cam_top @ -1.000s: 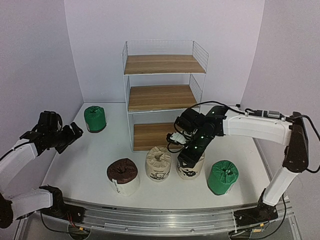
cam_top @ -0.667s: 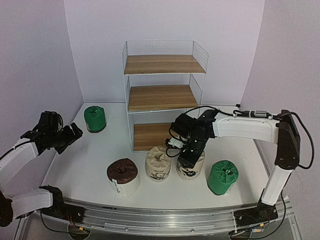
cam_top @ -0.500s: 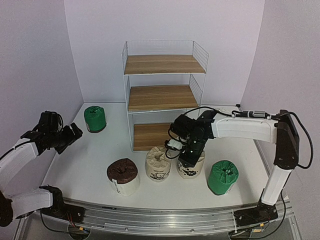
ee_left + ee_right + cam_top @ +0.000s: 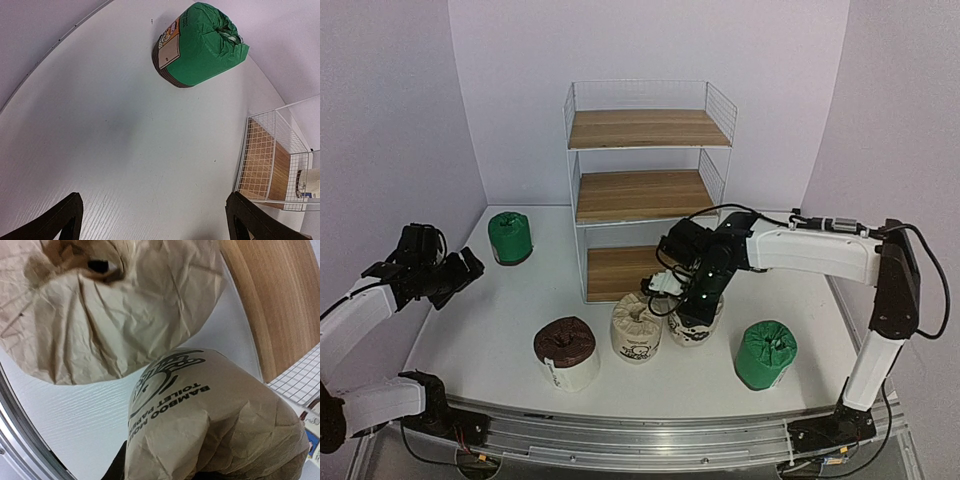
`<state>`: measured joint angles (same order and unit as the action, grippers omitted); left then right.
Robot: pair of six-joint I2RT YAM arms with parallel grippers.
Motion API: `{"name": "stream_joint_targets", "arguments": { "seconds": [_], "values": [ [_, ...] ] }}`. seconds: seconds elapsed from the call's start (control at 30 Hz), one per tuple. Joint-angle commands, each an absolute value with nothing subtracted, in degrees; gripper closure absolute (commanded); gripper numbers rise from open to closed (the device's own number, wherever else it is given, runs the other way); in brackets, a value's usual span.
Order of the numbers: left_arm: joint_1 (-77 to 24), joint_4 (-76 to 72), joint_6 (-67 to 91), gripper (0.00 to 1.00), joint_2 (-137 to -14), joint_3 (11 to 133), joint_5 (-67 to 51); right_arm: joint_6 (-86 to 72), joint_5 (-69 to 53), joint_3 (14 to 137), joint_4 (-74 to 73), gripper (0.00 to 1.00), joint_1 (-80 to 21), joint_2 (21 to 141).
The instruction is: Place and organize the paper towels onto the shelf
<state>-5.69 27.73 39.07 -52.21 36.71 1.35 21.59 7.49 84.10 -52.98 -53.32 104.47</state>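
Top external shows the right gripper (image 4: 698, 298) clamped on a beige roll (image 4: 696, 326) on the table (image 4: 500, 310) just in front of the shelf (image 4: 645, 130): pickup step, it seems. Next calls for a clean lift clear of the neighbouring roll (image 4: 637, 328) and onto that shelf. Meanwhile the left gripper (image 4: 458, 272) hangs wide open.

beige roll (image 4: 210, 430) in crinkled matt paper, green roll (image 4: 200, 47) in creased wrap, shelf (image 4: 645, 128) of wood-grain boards, white wire
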Motion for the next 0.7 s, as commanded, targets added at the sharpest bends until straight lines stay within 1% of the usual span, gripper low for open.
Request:
{"name": "stream_joint_targets", "arguments": {
  "seconds": [0.0, 0.17, 0.37, 0.67],
  "values": [
    [-5.8, 29.0, 39.2, 0.00, -52.3, 37.8, 3.1, 29.8, 8.1, 89.8, -51.2, 0.82, -53.5, 104.2],
    [-5.8, 29.5, 39.2, 0.00, -52.2, 37.9, 3.6, 34.3, 11.7, 94.7, -48.3, 0.82, -53.3, 108.7],
    [-5.8, 30.1, 39.3, 0.00, -51.7, 37.9, 4.2, 37.7, 9.9, 99.0, -45.7, 0.82, -50.9, 112.0],
    [-5.8, 30.2, 39.3, 0.00, -52.1, 38.3, 4.6, 44.2, 10.8, 100.7, -43.4, 0.79, -47.9, 115.1]
  ]
}}
